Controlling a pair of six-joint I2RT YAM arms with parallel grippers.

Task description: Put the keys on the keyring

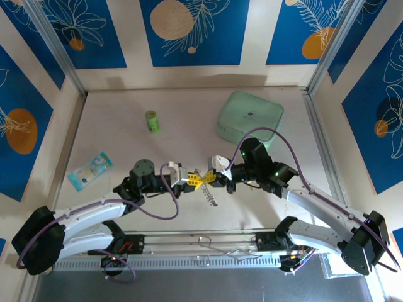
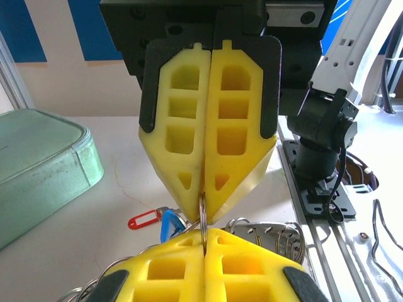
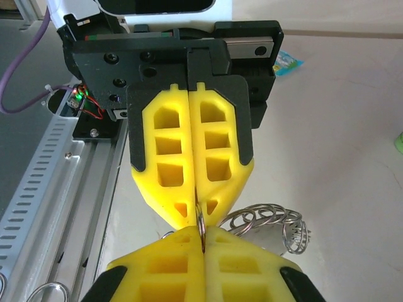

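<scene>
White tabletop (image 1: 119, 141), centre: left gripper (image 1: 194, 180) and right gripper (image 1: 209, 178) meet tip to tip, both clamped on the keyring (image 3: 200, 221), its wire edge-on between them; the red- and blue-tagged keys (image 2: 157, 221) lie just beside, toward the green case (image 1: 250, 116).

— We see two white-shelled arms (image 1: 88, 215) with black joints (image 1: 39, 240) at the frame's lower left and lower right.
— We also see looping purple cables (image 1: 271, 129), yellow ribbed plastic fingers (image 3: 170, 145), black mounts (image 3: 242, 123), green lights (image 1: 275, 171).

Silvery keyring (image 3: 271, 223), red tag (image 2: 141, 220), blue tag (image 2: 169, 224)
</scene>
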